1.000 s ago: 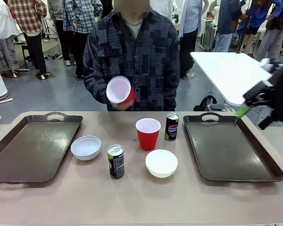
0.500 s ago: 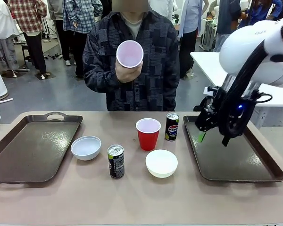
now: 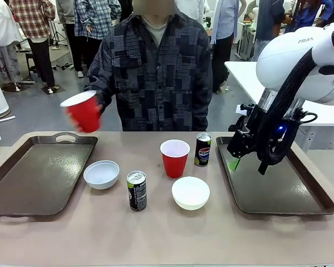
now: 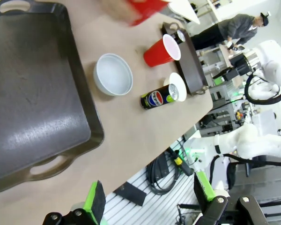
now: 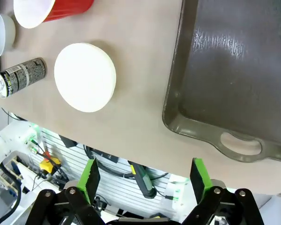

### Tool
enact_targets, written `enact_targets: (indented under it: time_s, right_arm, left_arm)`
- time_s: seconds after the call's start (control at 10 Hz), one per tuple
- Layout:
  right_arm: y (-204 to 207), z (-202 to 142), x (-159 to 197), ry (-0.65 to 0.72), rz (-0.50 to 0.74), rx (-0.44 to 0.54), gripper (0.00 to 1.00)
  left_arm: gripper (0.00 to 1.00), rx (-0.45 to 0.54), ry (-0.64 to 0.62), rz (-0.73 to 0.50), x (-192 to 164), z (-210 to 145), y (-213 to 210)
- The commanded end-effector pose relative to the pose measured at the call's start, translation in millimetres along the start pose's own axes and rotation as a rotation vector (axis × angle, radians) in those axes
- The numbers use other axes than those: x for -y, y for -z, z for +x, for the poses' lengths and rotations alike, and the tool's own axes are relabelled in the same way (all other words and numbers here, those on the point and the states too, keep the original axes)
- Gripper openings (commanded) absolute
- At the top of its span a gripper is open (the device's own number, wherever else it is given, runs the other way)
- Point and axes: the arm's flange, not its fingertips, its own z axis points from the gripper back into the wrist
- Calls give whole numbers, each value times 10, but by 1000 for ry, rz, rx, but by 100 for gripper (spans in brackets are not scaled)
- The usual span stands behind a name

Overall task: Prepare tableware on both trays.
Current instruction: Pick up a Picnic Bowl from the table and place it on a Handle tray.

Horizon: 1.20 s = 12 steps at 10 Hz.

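- Right arm: white, enters from the upper right of the front view and bends down at the elbow, wrist pointing at the table.
- Right gripper (image 3: 247, 165): hangs above the left rim of the right tray (image 3: 284, 192), which is large, dark brown, rectangular plastic with a raised rim and a cut-out handle. In the wrist view its green-padded fingers (image 5: 91, 179) stand wide apart with nothing between them and touch nothing.
- White bowl, right (image 3: 190, 192): small and round, on the table lower centre, left of the right gripper and well apart from it.
- Left gripper (image 4: 148, 196): at the bottom of its wrist view, pads spread wide and empty, held off the table edge just below the near handle of the left tray (image 4: 33, 84), which matches the right tray and is bare.
- White bowl, left (image 3: 101, 174): small and round, open side up, just right of the left tray.
- Standing red cup (image 3: 174, 157): red plastic with a white inside, upright at centre.
- Pepsi can (image 3: 202, 149): black, upright, just right of the standing red cup.
- Second black can (image 3: 136, 190): upright, between the two bowls.
- Person's hand (image 3: 99, 104): raised at upper left, gripping the held red cup (image 3: 80, 113), which is tilted in the air above the left tray's far rim.
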Motion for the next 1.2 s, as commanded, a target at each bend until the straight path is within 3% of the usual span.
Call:
enact_targets:
  time_s: [0.0, 0.2, 0.4, 0.7, 0.9, 1.0, 1.1]
  right_arm:
    - [201, -56, -315, -8, -92, 46, 100]
    - [527, 28, -712, 30, -194, 111, 100]
    - [781, 307, -913, 169, -250, 224, 100]
    - [1375, 608, -905, 212, -274, 174, 100]
    - [1513, 651, -872, 141, -257, 146, 100]
    - [1501, 662, -891, 131, -240, 146, 41]
    - [1487, 664, -902, 129, -232, 152, 41]
  left_arm:
    - [100, 7, 5, -15, -6, -10, -18]
    - [100, 7, 5, -15, -6, -10, -18]
    - [100, 7, 5, -15, -6, -10, -18]
    - [100, 7, 5, -15, -6, -10, -18]
    - [100, 7, 5, -15, -6, -10, -18]
    - [100, 7, 5, -15, -6, -10, -18]
    - [100, 7, 5, -15, -6, -10, -18]
